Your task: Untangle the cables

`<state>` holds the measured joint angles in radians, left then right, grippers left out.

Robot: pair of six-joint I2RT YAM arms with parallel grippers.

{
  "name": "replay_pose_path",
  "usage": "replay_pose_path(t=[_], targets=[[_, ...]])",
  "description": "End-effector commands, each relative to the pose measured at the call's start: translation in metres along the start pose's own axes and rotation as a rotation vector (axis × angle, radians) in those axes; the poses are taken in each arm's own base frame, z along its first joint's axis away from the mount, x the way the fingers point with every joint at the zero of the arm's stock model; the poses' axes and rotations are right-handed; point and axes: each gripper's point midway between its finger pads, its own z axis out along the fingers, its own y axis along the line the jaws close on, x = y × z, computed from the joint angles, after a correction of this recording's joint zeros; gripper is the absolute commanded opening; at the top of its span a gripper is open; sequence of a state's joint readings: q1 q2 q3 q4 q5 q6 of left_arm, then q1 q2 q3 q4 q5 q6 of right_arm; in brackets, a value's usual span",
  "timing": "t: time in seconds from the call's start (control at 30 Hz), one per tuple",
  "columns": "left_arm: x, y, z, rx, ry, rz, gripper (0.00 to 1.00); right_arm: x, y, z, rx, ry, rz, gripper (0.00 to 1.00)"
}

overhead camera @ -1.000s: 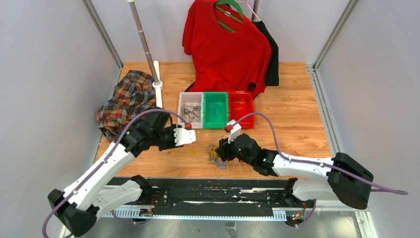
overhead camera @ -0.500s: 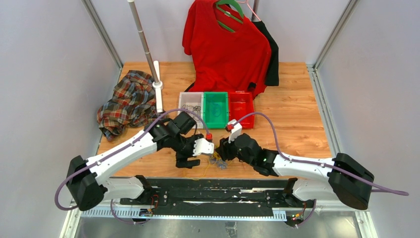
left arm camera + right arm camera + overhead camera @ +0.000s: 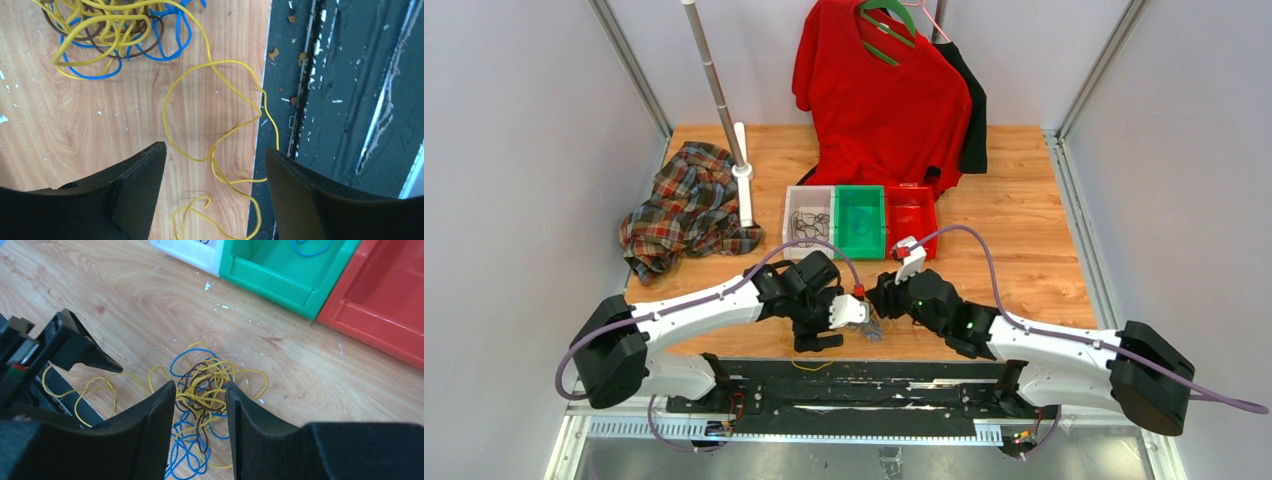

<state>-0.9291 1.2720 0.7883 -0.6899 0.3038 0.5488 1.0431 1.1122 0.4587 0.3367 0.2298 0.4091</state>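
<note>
Three bins [image 3: 860,189]; two arms [image 3: 704,305]; one cable tangle [image 3: 210,375]

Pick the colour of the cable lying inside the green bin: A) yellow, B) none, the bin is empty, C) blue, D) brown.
C: the right wrist view shows a loop of blue cable on the floor of the green bin.

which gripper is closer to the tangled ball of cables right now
Right. The right gripper straddles the tangle; the left gripper hangs beside it, over a loose yellow strand at the table edge.
</note>
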Motion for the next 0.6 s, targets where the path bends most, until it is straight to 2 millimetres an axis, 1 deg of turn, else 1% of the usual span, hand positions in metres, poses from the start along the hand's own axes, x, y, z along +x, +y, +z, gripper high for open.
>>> replay_pose_path(t=[0.0, 0.1, 0.17, 0.3, 0.43, 0.5, 0.53, 0.57], targets=[[-0.022, 0.013, 0.008, -0.086, -0.08, -0.06, 0.75, 0.002, -0.015, -0.011, 0.075, -0.018, 0.007, 0.41], [-0.028, 0.014, 0.013, -0.108, -0.105, -0.072, 0.75, 0.004, -0.023, -0.017, 0.101, -0.023, 0.008, 0.41], [-0.029, 0.007, 0.019, -0.091, -0.109, -0.084, 0.76, 0.007, -0.028, -0.02, 0.112, -0.031, 0.012, 0.41], [-0.028, -0.001, 0.027, -0.075, -0.073, -0.033, 0.77, 0.006, -0.036, -0.023, 0.124, -0.052, 0.019, 0.41], [-0.024, 0.005, 0.034, -0.111, -0.022, -0.03, 0.77, 0.002, -0.037, -0.022, 0.121, -0.069, 0.016, 0.41], [-0.024, 0.013, 0.037, -0.155, -0.013, -0.027, 0.75, 0.001, -0.038, -0.021, 0.123, -0.07, 0.007, 0.41], [-0.024, 0.018, 0.037, -0.178, -0.004, -0.023, 0.71, 0.001, -0.038, -0.021, 0.123, -0.069, 0.004, 0.41], [-0.022, 0.024, 0.038, -0.203, 0.013, -0.016, 0.63, 0.001, -0.038, -0.021, 0.123, -0.069, 0.0, 0.4]])
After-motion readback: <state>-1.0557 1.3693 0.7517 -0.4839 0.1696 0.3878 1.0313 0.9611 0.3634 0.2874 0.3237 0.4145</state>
